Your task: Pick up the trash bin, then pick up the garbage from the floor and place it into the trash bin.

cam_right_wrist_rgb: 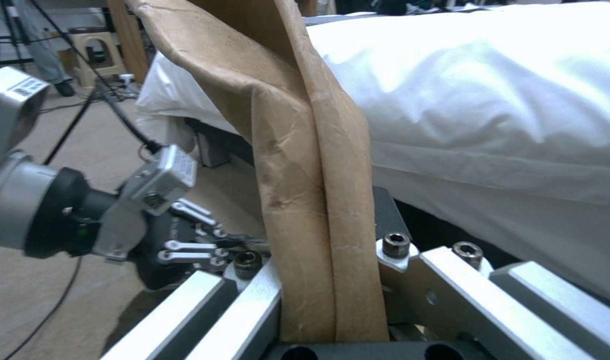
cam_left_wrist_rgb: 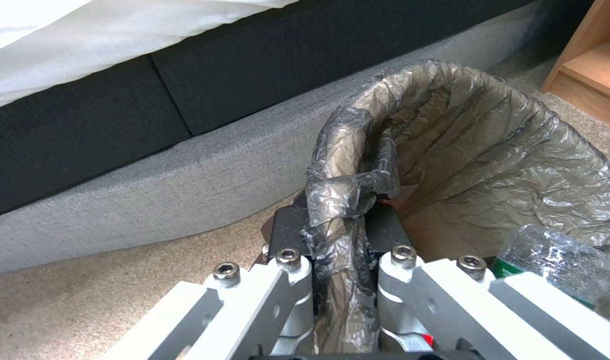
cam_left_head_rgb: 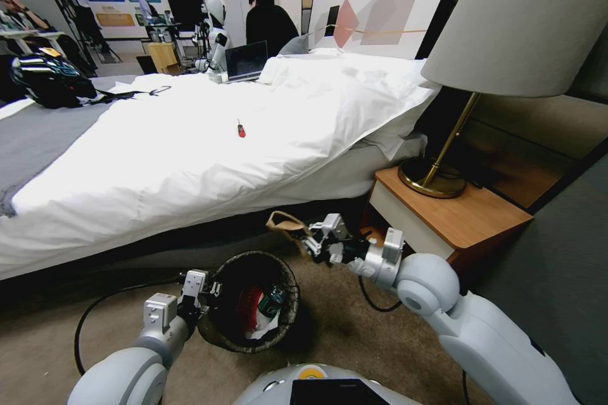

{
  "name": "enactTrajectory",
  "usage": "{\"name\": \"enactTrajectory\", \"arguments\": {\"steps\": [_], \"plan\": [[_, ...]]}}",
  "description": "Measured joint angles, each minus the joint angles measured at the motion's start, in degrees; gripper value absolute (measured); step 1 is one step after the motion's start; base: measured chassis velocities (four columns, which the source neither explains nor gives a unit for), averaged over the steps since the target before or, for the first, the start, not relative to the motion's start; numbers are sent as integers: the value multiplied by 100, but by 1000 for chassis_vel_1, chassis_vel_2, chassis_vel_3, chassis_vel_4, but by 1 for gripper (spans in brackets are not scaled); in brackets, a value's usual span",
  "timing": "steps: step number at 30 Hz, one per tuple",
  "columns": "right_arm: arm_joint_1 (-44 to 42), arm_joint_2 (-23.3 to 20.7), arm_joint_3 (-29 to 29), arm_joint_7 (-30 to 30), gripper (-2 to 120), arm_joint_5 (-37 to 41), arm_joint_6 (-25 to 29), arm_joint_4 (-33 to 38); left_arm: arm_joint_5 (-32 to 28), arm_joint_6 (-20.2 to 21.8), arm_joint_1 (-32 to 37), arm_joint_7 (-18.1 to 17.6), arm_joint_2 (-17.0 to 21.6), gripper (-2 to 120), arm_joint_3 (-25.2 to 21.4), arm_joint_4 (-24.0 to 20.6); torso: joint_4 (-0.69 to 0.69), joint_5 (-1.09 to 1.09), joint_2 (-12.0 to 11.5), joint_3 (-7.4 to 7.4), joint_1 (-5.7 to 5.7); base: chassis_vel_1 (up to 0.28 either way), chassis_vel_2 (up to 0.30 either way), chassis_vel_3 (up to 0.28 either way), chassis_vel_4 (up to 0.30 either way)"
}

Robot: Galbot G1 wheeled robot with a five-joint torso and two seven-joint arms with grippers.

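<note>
The trash bin (cam_left_head_rgb: pixel 286 323), round with a dark bag liner (cam_left_wrist_rgb: pixel 465 150) over its rim, hangs just above the carpet in front of the bed. My left gripper (cam_left_head_rgb: pixel 212 291) is shut on the near-left part of the rim, pinching liner and rim together (cam_left_wrist_rgb: pixel 338 235). Garbage lies inside: a red wrapper (cam_left_head_rgb: pixel 250 310), a clear green-labelled bottle (cam_left_head_rgb: pixel 272 300) (cam_left_wrist_rgb: pixel 558 260) and white paper (cam_left_head_rgb: pixel 263 331). My right gripper (cam_left_head_rgb: pixel 305 242) (cam_right_wrist_rgb: pixel 325 250), up and to the right of the bin, is shut on a folded brown cardboard strip (cam_left_head_rgb: pixel 282 223) (cam_right_wrist_rgb: pixel 305 175).
The bed (cam_left_head_rgb: pixel 190 158) with its white duvet runs across the back, a red-handled screwdriver (cam_left_head_rgb: pixel 240 129) lying on it. A wooden nightstand (cam_left_head_rgb: pixel 462 218) with a brass lamp (cam_left_head_rgb: pixel 437 177) stands at the right. A black cable (cam_left_head_rgb: pixel 95 310) loops over the carpet at the left.
</note>
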Motion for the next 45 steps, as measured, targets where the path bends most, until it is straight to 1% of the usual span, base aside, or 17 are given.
{"name": "enactTrajectory", "arguments": {"steps": [7, 12, 16, 27, 29, 31, 32, 33, 34, 35, 36, 38, 40, 42, 43, 44, 45], "plan": [[66, -63, -382, 56, 0, 70, -68, 54, 0, 2, -48, 3, -3, 6, 12, 0, -1, 0, 0, 0, 0, 0, 0, 0, 0], [261, -4, -754, 137, 0, 104, -134, 15, 0, 4, -67, 6, -16, 6, 19, 0, 0, 0, 0, 0, 0, 0, 0, 0, 0], [335, 22, -916, 171, 0, 119, -201, 3, -1, 5, -75, 7, -22, 6, 19, 0, 0, 0, 0, 0, 0, 0, 0, 0, 0], [195, -148, -987, 170, 0, 102, -328, 95, -1, 6, -90, 9, -73, 6, 32, 0, -1, 0, 0, 0, 0, 0, 0, 0, 0], [200, -144, -1067, 188, 5, 82, -384, 103, 2, 6, -90, 9, -85, 6, 34, 0, -1, 0, 0, 0, 0, 0, 0, 0, 0], [209, -137, -1097, 208, 8, 73, -404, 103, 2, 6, -90, 9, -87, 6, 34, 0, -1, 0, 0, 0, 0, 0, 0, 0, 0], [231, -125, -1139, 262, 14, 70, -421, 96, 4, 5, -90, 10, -92, 6, 35, 0, -1, 0, 0, 0, 0, 0, 0, 0, 0], [231, -125, -1139, 262, 14, 70, -421, 96, 4, 5, -90, 10, -92, 6, 35, 0, -1, 0, 0, 0, 0, 0, 0, 0, 0], [254, -116, -1168, 313, 21, 68, -437, 80, 7, 6, -90, 11, -100, 6, 35, 0, 0, 0, 0, 0, 0, 0, 0, 0, 0], [273, -114, -1192, 353, 32, 62, -458, 64, 10, 6, -89, 12, -108, 6, 35, 0, 0, 0, 0, 0, 0, 0, 0, 0, 0], [273, -114, -1192, 353, 32, 62, -458, 64, 10, 6, -89, 12, -108, 6, 35, 0, 0, 0, 0, 0, 0, 0, 0, 0, 0], [274, -121, -1216, 372, 46, 21, -463, 46, 10, 5, -93, 14, -110, 6, 35, 0, -1, 0, 0, 0, 0, 0, 0, 0, 0], [274, -121, -1220, 375, 48, 12, -463, 40, 10, 6, -94, 14, -110, 6, 35, 0, 0, 0, 0, 0, 0, 0, 0, 0, 0], [272, -104, -1235, 386, 61, -5, -463, 14, 10, 5, -92, 15, -109, 6, 32, 0, -1, 0, 0, 0, 0, 0, 0, 0, 0], [274, -96, -1240, 390, 64, -5, -463, 9, 10, 6, -90, 16, -108, 6, 30, 0, -1, 0, 0, 0, 0, 0, 0, 0, 0], [274, -96, -1240, 390, 64, -5, -463, 9, 10, 6, -90, 16, -108, 6, 30, 0, -1, 0, 0, 0, 0, 0, 0, 0, 0], [278, -81, -1254, 401, 69, -5, -463, 1, 10, 6, -85, 17, -105, 6, 26, 0, -1, 0, 0, 0, 0, 0, 0, 0, 0]]}}
